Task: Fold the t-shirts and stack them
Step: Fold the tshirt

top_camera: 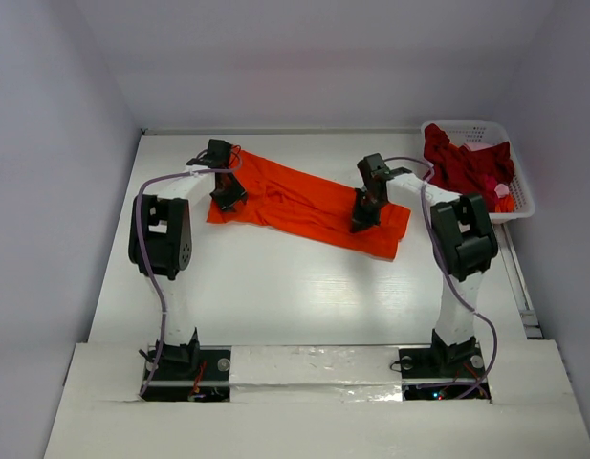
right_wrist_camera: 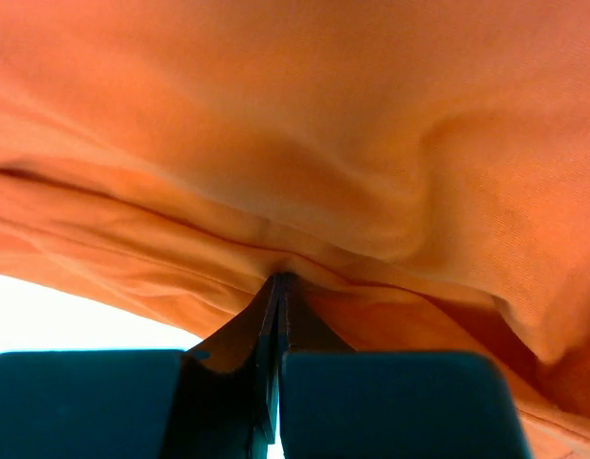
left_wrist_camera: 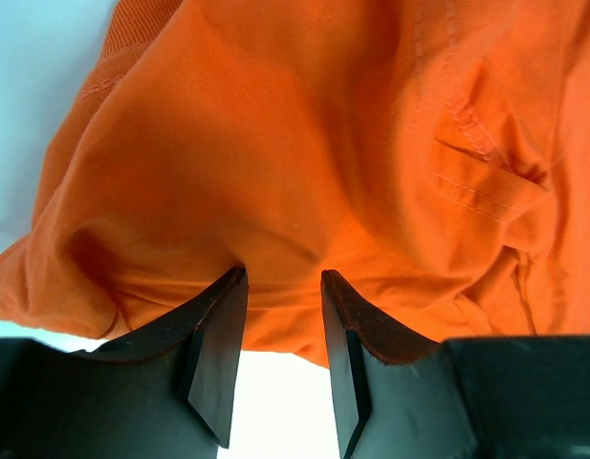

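White table [top_camera: 275,296], pale walls [top_camera: 55,143] on three sides. Orange t-shirt [top_camera: 295,201] lies flat-ish on the far half of the table, stretched in a long band that slants from far left to nearer right, creased along its length.

Left gripper [top_camera: 228,196] sits at the shirt's left end. Wrist view: its fingers [left_wrist_camera: 218,354] are spread, bare table showing in the gap, and bunched orange cloth sits against the tips. A stitched seam shows to the right of them.

Right gripper [top_camera: 361,220] sits near the shirt's right end, on the cloth. Wrist view: jaws pressed together, a fold of orange cloth pinched at the tips, fabric puckering toward that point.

Dark red t-shirt [top_camera: 462,163] is heaped in the white lattice basket [top_camera: 519,196] at the far right corner, well apart from the orange one.
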`<state>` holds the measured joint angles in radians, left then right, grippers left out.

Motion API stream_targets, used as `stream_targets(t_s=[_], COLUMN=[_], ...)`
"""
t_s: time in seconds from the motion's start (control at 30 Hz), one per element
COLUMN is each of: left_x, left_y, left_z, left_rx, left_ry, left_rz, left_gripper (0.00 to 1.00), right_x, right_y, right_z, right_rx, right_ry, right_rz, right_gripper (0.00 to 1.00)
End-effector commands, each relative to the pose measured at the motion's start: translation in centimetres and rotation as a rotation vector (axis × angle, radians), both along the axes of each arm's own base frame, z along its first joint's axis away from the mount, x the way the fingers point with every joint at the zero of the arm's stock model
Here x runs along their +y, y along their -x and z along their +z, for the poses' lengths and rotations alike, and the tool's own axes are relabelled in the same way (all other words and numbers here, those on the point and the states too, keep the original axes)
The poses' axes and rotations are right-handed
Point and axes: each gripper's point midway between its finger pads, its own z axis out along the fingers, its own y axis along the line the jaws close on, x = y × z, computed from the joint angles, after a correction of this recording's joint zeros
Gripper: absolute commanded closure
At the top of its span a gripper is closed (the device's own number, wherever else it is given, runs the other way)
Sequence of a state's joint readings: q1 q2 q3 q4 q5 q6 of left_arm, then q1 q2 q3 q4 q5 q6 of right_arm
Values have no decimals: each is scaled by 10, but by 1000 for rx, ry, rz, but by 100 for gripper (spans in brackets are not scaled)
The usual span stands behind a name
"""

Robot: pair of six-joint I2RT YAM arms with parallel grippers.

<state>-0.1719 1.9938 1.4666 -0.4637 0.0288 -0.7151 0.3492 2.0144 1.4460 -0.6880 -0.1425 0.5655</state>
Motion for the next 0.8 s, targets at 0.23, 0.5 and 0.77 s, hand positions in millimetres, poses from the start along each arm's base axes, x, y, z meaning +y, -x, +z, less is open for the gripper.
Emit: stream_targets(t_s=[0.23, 0.5, 0.77], left_x=[2, 3, 0], left_y=[-7, -7, -11], left_z=[8, 11, 15], left_rx=[-20, -25, -37], left_ry=[-12, -14, -2], left_rz=[-10, -12, -10], left_gripper=[66, 66, 66], right_x=[24, 22, 35], right_y=[-21, -37, -18], right_z=[49, 87, 87], right_rx=[-167, -239, -219], right_ry=[-125, -96, -77], right_rz=[57, 95, 134], right_gripper=[100, 100, 100])
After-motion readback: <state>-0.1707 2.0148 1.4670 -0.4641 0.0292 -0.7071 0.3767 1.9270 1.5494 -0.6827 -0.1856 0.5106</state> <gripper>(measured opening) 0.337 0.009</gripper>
